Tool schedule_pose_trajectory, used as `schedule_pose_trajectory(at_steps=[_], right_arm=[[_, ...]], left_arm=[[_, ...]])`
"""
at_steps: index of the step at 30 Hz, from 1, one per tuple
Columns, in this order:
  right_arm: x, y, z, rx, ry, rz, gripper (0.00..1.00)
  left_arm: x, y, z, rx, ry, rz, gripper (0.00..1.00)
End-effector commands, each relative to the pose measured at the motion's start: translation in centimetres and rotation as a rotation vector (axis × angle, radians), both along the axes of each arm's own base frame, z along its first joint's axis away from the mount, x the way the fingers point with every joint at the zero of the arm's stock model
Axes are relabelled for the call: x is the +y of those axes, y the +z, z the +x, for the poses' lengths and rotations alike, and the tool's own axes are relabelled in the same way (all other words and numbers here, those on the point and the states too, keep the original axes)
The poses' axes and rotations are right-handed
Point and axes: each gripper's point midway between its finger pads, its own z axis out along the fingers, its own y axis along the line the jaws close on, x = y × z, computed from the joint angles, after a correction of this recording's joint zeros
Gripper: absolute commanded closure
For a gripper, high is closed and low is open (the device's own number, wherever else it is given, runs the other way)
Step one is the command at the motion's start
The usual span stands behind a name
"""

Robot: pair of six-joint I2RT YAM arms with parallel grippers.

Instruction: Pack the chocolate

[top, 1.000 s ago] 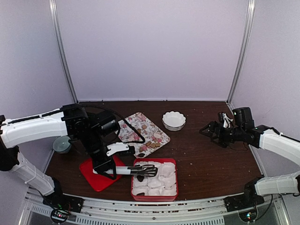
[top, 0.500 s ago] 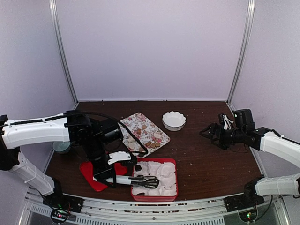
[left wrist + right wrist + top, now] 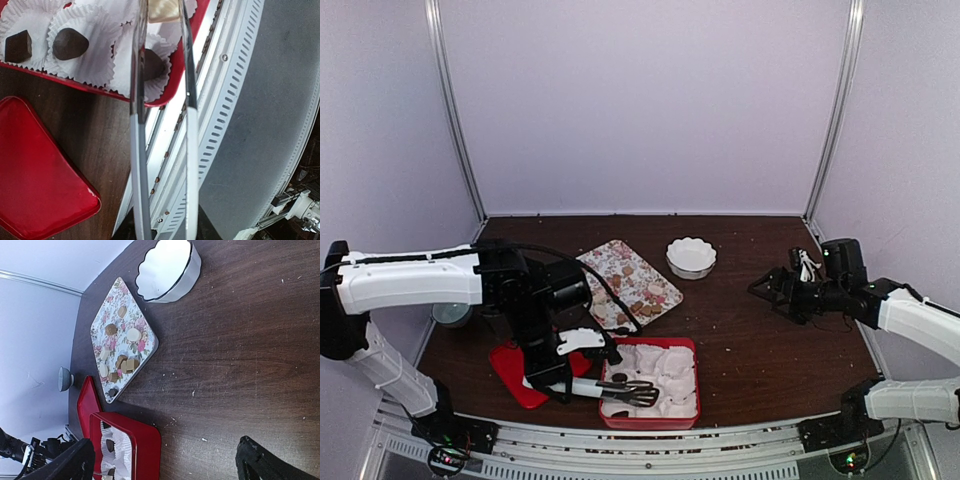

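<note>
Inside red box (image 3: pixel 171 85), three dark chocolates (image 3: pixel 70 43) in paper cups (image 3: pixel 30 20)

The light is soft and even and seems to come from above. The walls (image 3: pixel 640 100) look bright and pale purple. The table (image 3: pixel 750 330) is dark brown, with no hard shadows on it. The top view is a little grainy. In the left wrist view the tongs (image 3: pixel 138 150) are shiny and blurry, and the paper cups (image 3: pixel 95 65) glow very white. In the right wrist view the table looks sharp, but the near fingers (image 3: pixel 260 462) are black and fuzzy.
</note>
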Motion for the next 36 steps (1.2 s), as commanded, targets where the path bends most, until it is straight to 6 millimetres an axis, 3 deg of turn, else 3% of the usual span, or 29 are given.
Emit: schedule_pose_trajectory(at_steps=[1, 15, 22, 28, 32, 36], right_arm=[[-0.1, -0.1, -0.1, -0.009, -0.008, -0.009, 0.00], [-0.2, -0.6, -0.5, 0.003, 0.012, -0.035, 0.00], [-0.1, -0.4, -0.4, -0.004, 0.016, -0.034, 0.00], [0.1, 0.2, 0.3, -0.017, 0.012, -0.027, 0.00], [0.2, 0.7, 0.9, -0.025, 0.011, -0.026, 0.00], [0.5, 1.3, 1.7, -0.034, 0.012, -0.027, 0.00]], left_arm=[[-1.7, 1.0, 0.0, -0.009, -0.040, -0.066, 0.74], [-1.8, 1.0, -0.4, 0.012, -0.050, -0.065, 0.64], [-1.7, 2.0, 0.5, -0.031, -0.026, -0.084, 0.65], [-1.4, 4.1, 5.2, -0.114, 0.120, -0.142, 0.65], [-0.9, 5.6, 9.6, -0.196, 0.243, -0.169, 0.65], [1.3, 5.9, 14.7, -0.297, 0.388, -0.107, 0.65]])
